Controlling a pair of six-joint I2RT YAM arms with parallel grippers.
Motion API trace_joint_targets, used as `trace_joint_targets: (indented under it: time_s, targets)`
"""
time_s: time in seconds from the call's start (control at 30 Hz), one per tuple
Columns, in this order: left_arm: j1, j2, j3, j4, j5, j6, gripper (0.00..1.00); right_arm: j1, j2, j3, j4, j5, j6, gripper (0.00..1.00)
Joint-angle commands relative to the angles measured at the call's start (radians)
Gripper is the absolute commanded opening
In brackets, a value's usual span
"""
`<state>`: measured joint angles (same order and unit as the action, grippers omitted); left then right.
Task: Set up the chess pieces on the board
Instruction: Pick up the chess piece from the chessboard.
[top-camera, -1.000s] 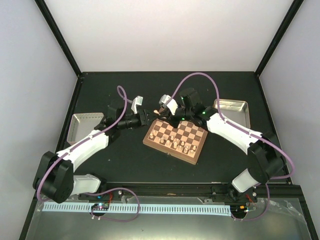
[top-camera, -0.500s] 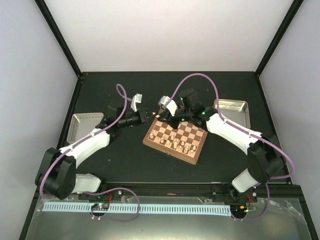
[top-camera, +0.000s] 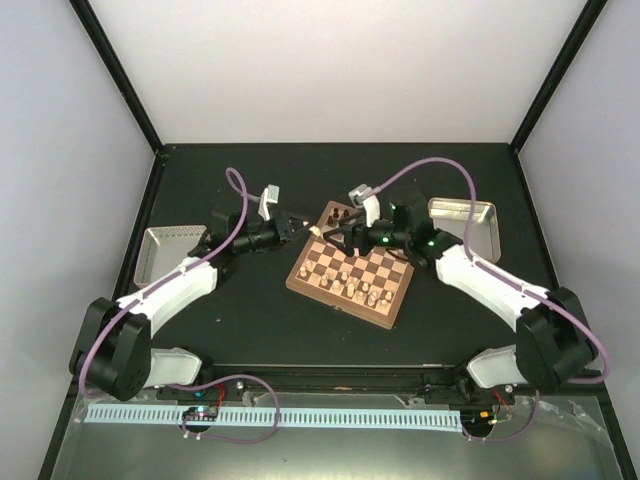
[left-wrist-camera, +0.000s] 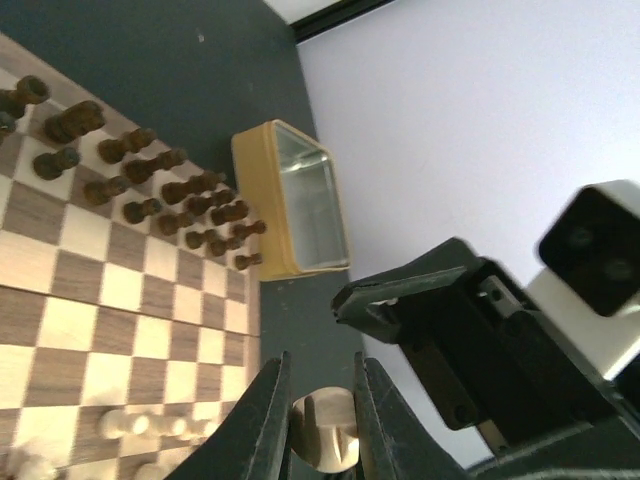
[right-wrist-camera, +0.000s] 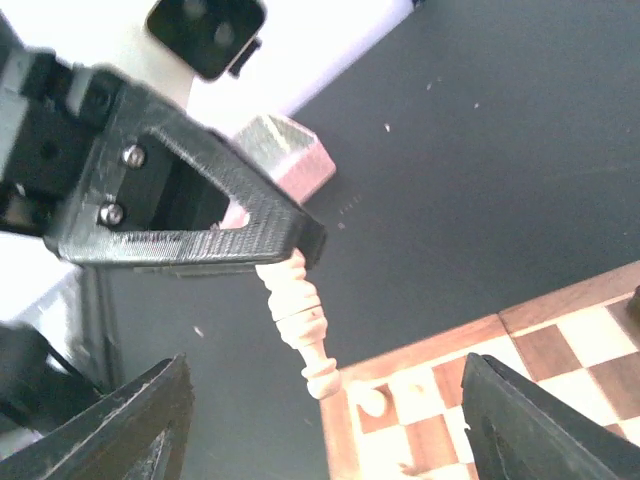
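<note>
Left claw (top-camera: 303, 227) is clamped on a pale piece (right-wrist-camera: 300, 318) near the board's (top-camera: 318, 262) corner. Right claw (top-camera: 334, 236) stands open, facing it.

This is a robotics lab test cell, not a lived-in room. A matte black table (top-camera: 250, 320) is boxed in by blank pale panels (top-camera: 330, 70) held between black frame posts (top-camera: 116, 75). A left arm (top-camera: 175, 287) and a right arm (top-camera: 485, 280), both white and black, are bolted at its near edge. Purple cables (top-camera: 440, 160) loop from them, and a white slotted strip (top-camera: 330, 418) runs along the front rail.
</note>
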<state>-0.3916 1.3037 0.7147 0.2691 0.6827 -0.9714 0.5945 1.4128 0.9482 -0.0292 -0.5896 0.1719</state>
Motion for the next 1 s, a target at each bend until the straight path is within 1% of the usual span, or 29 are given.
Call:
trace_joint_targets:
  time_s: [0.0, 0.1, 0.17, 0.23, 0.27, 0.4, 0.47, 0.57, 0.7, 0.8, 0.97]
  targets:
    - [0.014, -0.074, 0.034, 0.122, 0.046, -0.208, 0.02, -0.025, -0.073, -0.096, 0.354, -0.028, 0.521, 0.75]
    - [0.017, -0.093, 0.039, 0.203, 0.049, -0.343, 0.02, -0.03, -0.073, -0.175, 0.557, -0.016, 0.82, 0.77]
    - [0.016, -0.096, 0.047, 0.248, 0.049, -0.416, 0.02, -0.03, -0.056, -0.189, 0.66, -0.028, 0.962, 0.77]
    - [0.017, -0.097, 0.057, 0.282, 0.048, -0.467, 0.02, -0.029, -0.037, -0.18, 0.713, -0.038, 1.071, 0.77]
    - [0.017, -0.098, 0.061, 0.292, 0.044, -0.484, 0.02, -0.029, -0.03, -0.177, 0.747, -0.042, 1.117, 0.76]
    - [0.017, -0.088, 0.065, 0.339, 0.025, -0.536, 0.02, -0.028, -0.006, -0.178, 0.902, -0.041, 1.268, 0.63]
    - [0.017, -0.078, 0.061, 0.388, 0.02, -0.568, 0.02, -0.028, 0.003, -0.186, 0.933, -0.042, 1.32, 0.53]
    - [0.017, -0.068, 0.061, 0.419, 0.011, -0.59, 0.02, -0.028, 0.017, -0.205, 1.026, -0.041, 1.391, 0.44]
    - [0.017, -0.061, 0.062, 0.438, -0.002, -0.602, 0.01, -0.025, 0.016, -0.187, 1.006, -0.052, 1.4, 0.42]
    - [0.018, -0.055, 0.065, 0.444, -0.011, -0.604, 0.02, -0.025, 0.012, -0.181, 0.984, -0.067, 1.398, 0.37]
    - [0.017, -0.035, 0.073, 0.46, -0.015, -0.613, 0.02, -0.022, 0.008, -0.18, 0.962, -0.08, 1.391, 0.33]
